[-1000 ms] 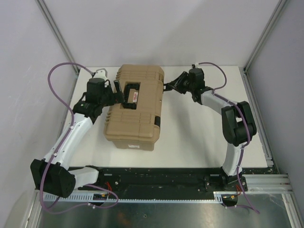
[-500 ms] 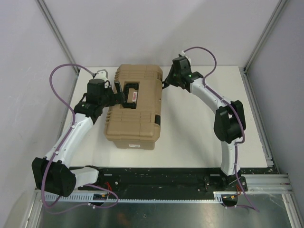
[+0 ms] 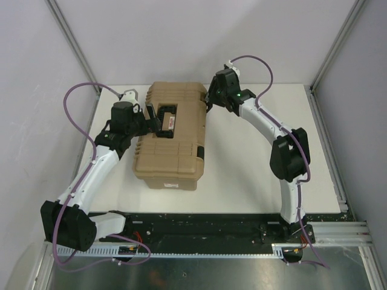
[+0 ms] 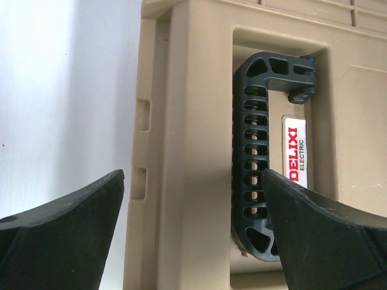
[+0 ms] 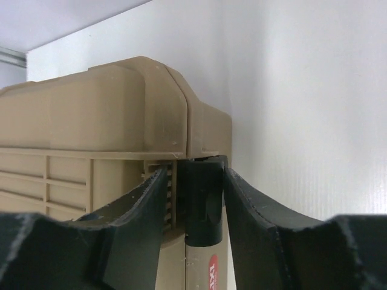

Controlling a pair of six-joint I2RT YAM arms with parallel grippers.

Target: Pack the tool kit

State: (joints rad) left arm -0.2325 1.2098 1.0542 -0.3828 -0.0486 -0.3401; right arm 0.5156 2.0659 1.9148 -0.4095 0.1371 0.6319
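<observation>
A closed tan toolbox lies on the white table, with its black handle folded into the lid recess. My left gripper is open over the lid. In the left wrist view its fingers straddle the lid's left rim and the handle, holding nothing. My right gripper is at the box's far right side. In the right wrist view its jaws are opening around a black latch on the box wall.
The white table extends to the right of the box. A second black latch sits on the box's right side nearer me. Grey walls and metal frame posts enclose the table, and a rail runs along the right edge.
My right arm has swung left and farther back, bringing its gripper from beside the box onto the far latch. My left gripper has barely moved.
</observation>
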